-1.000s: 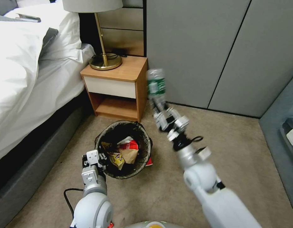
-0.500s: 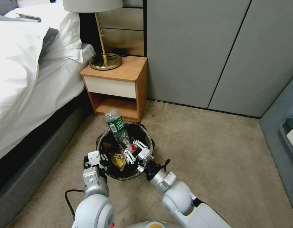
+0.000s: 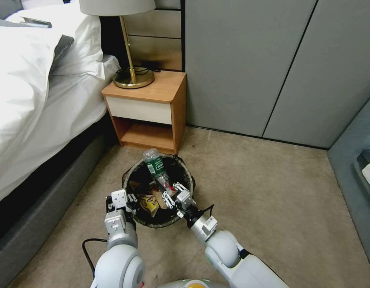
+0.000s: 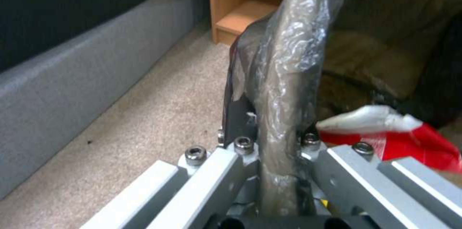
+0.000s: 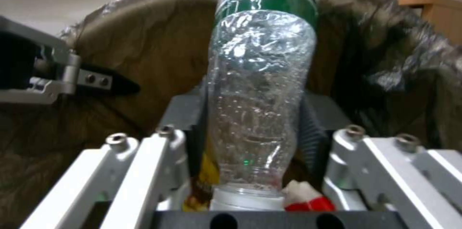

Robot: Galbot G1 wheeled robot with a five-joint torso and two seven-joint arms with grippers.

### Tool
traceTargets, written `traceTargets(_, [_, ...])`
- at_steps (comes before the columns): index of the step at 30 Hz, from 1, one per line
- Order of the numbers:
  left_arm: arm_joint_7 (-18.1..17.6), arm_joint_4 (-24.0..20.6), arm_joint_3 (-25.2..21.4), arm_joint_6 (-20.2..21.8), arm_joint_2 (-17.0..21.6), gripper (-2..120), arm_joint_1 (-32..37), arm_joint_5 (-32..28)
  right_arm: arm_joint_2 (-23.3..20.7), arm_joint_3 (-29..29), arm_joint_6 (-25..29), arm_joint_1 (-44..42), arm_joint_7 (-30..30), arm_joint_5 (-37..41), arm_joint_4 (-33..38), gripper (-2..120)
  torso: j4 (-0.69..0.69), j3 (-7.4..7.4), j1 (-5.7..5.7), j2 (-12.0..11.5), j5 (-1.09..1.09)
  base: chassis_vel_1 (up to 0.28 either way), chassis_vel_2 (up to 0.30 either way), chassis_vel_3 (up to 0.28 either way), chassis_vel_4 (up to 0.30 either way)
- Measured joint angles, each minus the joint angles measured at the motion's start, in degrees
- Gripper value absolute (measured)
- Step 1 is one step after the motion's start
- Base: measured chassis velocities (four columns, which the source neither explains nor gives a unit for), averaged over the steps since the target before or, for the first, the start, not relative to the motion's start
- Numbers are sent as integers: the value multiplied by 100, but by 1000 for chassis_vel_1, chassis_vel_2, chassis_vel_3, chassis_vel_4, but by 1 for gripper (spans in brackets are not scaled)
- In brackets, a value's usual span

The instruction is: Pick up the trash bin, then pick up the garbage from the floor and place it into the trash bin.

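Left gripper (image 3: 121, 199) is clamped on the left rim of the trash bin (image 3: 185, 170); the left wrist view shows the liner-wrapped rim (image 4: 284, 77) pinched between its jaws. Bin sits on or just above the carpet (image 3: 253, 180), in front of the nightstand (image 3: 147, 110) — can't tell if it's lifted.

Right gripper (image 3: 173, 197) is over the bin's mouth, opening around a clear plastic bottle (image 3: 156, 168) near its neck. Bottle is crumpled, green label, tilted, with its far end sticking up past the far rim. In the right wrist view the bottle (image 5: 260, 88) sits squarely between the jaws, with the dark liner behind it.

Progress looks late: bin is secured, and a yellow wrapper (image 3: 148, 202), a brown wrapper (image 3: 157, 197) and a red-and-white packet (image 4: 399, 138) are already inside. An earlier view shows a red piece of litter on the carpet right of the bin. Bottle isn't released yet, so dropping it in looks like the remaining step.
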Motion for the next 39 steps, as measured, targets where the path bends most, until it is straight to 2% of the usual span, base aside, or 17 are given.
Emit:
traceTargets(2, [4,0,4,0,-8,0,-10,-4,2,2,-3,-21,0,-17,1,50,0,0,0,0,0,0,0,0,0])
traceTargets(3, [4,0,4,0,-8,0,-10,-4,2,2,-3,-21,0,-17,1,50,0,0,0,0,0,0,0,0,0])
traceTargets(7, [5,0,-9,3,-15,0,-45,-28,3,-19,-4,-64,-1,-54,41,66,0,0,0,0,0,0,0,0,0])
traceTargets(8, [5,0,-9,3,-15,0,-45,-28,3,-19,-4,-64,-1,-54,41,66,0,0,0,0,0,0,0,0,0])
traceTargets(11, [4,18,-42,13,7,0,-86,-52,9,-25,3,-120,-9,-105,132,82,1,0,0,0,0,0,0,0,0])
traceTargets(12, [4,18,-42,13,7,0,-86,-52,9,-25,3,-120,-9,-105,132,82,1,0,0,0,0,0,0,0,0])
traceTargets(15, [2,67,-46,23,11,0,-119,-62,-2,-19,5,-168,-14,-128,233,94,1,0,0,0,0,0,0,0,0])
traceTargets(17, [2,80,-45,24,10,0,-125,-62,-7,-14,6,-179,-14,-135,269,98,0,0,0,0,0,0,0,0,0])
traceTargets(23, [0,133,-41,29,5,0,-143,-62,-36,3,7,-231,-16,-176,503,100,1,0,0,0,0,0,0,0,0])
traceTargets(27, [0,248,-52,30,4,0,-165,-62,-60,115,5,-285,32,-255,1002,100,1,0,1,0,0,0,0,0,0])
traceTargets(29, [0,306,-79,30,19,0,-169,-58,-71,361,-69,-345,195,-296,1665,100,1,0,0,0,0,0,0,0,0])
traceTargets(32, [0,328,-93,30,29,0,-172,-55,-66,528,-148,-404,366,-323,2033,100,1,0,0,0,0,0,0,0,0])
traceTargets(33, [0,346,-105,27,34,0,-173,-50,-38,781,-231,-543,584,-388,2452,100,1,0,1,0,0,0,0,0,0])
traceTargets(35, [0,352,-111,24,34,0,-173,-48,-20,914,-259,-638,676,-448,2621,100,2,0,0,0,0,0,0,0,0])
traceTargets(36, [0,368,-143,1,44,0,-175,-45,48,1364,-254,-1013,835,-691,2937,100,0,0,0,0,0,0,0,0,0])
traceTargets(38, [0,375,-179,-9,70,0,-187,-55,108,1739,-197,-1387,938,-852,3035,100,-1,0,0,0,0,0,0,0,0])
traceTargets(39, [0,375,-179,-9,70,0,-187,-55,108,1739,-197,-1387,938,-852,3035,100,-1,0,0,0,0,0,0,0,0])
